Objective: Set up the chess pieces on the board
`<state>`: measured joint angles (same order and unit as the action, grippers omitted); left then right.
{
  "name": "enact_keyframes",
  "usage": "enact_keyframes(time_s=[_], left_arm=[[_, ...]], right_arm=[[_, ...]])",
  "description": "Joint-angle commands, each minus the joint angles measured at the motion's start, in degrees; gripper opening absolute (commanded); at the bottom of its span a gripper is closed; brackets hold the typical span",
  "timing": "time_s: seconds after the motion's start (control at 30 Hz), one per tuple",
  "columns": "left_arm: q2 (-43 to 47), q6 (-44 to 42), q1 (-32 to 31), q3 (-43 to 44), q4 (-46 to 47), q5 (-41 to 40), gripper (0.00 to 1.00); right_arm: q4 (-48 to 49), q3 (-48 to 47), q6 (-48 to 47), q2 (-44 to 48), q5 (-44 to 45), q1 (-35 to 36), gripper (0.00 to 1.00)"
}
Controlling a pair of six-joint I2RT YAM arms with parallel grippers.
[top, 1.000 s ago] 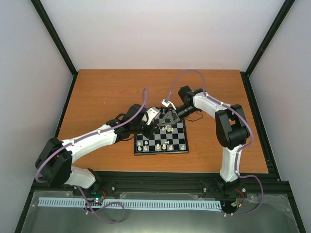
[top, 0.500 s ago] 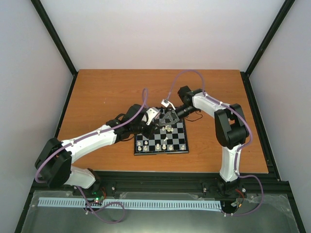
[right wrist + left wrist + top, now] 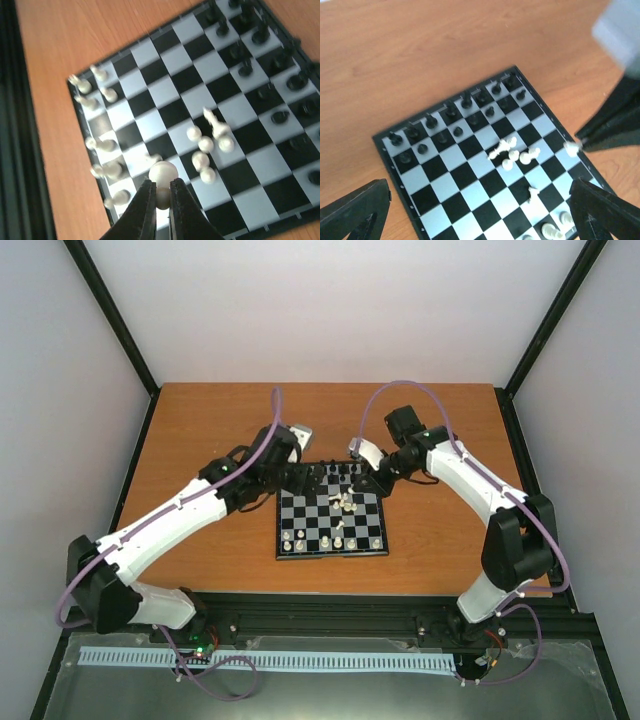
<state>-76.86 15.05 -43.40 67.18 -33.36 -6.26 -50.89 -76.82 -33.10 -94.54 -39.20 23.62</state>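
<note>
Holding my left fingers wide and empty over the board, I'd steer them clear of the black chessmen ranked along its far edge. Toppled white pieces litter the centre, so my right fingers, pinched on a white pawn above the board's right edge, should lower it straight onto a vacant near-row square; open counter surrounds the rim.

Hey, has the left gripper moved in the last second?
Yes. In the top view the left gripper has drawn back from over the board toward its far-left corner, and its jaws have opened.
</note>
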Motion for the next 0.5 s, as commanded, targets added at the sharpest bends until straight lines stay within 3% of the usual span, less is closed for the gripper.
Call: enact_keyframes(time_s=[0.0, 0.1, 0.17, 0.37, 0.47], left_arm=[[-3.7, 3.1, 0.1, 10.5, -12.6, -7.8, 1.0], [-9.9, 1.6, 0.1, 18.6, -17.8, -3.8, 1.0], [-11.4, -1.3, 0.0, 21.7, -16.2, -1.0, 1.0], [-7.4, -4.5, 0.9, 19.2, -6.2, -4.7, 1.0], [-4.3, -6.0, 1.0, 12.7, 0.6, -8.4, 1.0]], right_arm=[[-0.6, 4.5, -6.4, 2.6, 14.1, 0.1, 0.07], [-0.4, 6.6, -7.8, 4.6, 19.1, 0.5, 0.06], [-0.1, 7.8, -8.5, 5.5, 21.5, 0.9, 0.07], [0.8, 11.5, -10.0, 6.8, 28.0, 4.0, 0.06], [2.0, 13.8, -10.8, 6.7, 31.6, 5.9, 0.06]])
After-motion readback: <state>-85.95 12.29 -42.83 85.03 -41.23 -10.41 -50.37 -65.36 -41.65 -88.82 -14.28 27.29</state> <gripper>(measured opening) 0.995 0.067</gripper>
